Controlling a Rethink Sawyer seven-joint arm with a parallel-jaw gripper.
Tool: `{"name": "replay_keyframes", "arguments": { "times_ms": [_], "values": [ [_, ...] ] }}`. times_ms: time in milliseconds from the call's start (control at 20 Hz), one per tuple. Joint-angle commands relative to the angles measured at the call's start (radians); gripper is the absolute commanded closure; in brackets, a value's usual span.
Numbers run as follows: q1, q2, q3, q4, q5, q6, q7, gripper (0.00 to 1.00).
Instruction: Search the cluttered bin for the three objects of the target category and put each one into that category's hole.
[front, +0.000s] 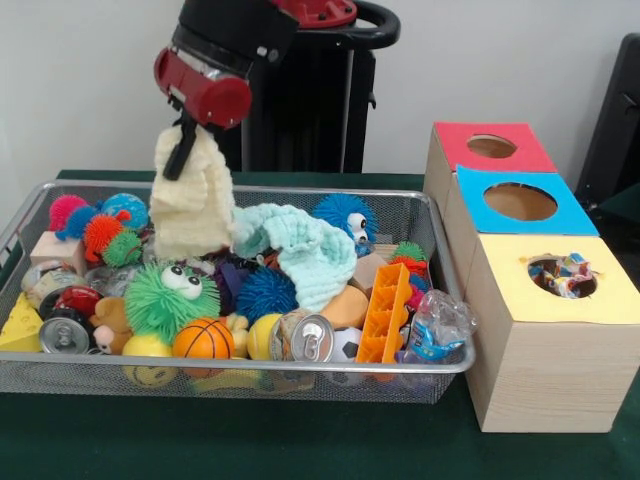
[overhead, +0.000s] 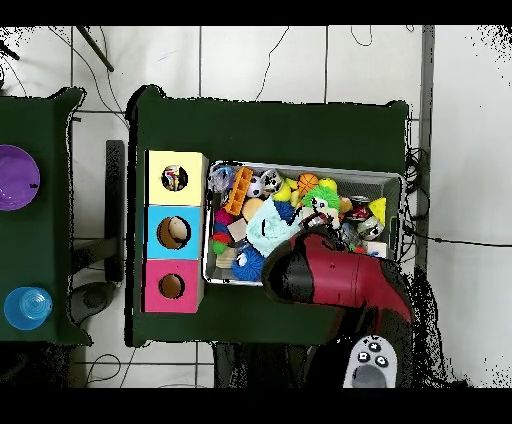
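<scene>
Gripper (front: 186, 140) above the left part of the wire bin (front: 440, 362), its dark fingers pinching the top of a cream knitted cloth (front: 195, 200) that hangs down from it, lower edge reaching the toys. Front view only: a mint-green cloth (front: 300, 250) lies just right of the hanging one, draped over a blue spiky ball (front: 265, 293); a green spiky ball with eyes (front: 170, 297), a basketball (front: 203, 339), a drinks can (front: 310, 338) and an orange tray (front: 384, 315) sit along the near side. Three-hole wooden box (front: 540, 350) beside the bin: red (front: 490, 147), blue (front: 520, 202) and yellow (front: 560, 277) tops. Overhead view: the red arm (overhead: 345, 280) covers the gripper and the cream cloth; a purple plate (overhead: 15, 178) and a blue cup (overhead: 28, 306) rest on a separate table.
</scene>
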Motion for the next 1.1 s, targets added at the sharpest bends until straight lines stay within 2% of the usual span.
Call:
{"name": "replay_keyframes", "arguments": {
  "times_ms": [50, 750, 1100],
  "values": [
    [-0.065, -0.132, 0.171, 0.108, -0.063, 0.159, -0.246, 1.0],
    [-0.094, -0.2, 0.211, 0.127, -0.108, 0.225, -0.217, 1.0],
    [-0.027, -0.28, 0.133, 0.158, -0.118, 0.321, -0.165, 1.0]
  ]
}}
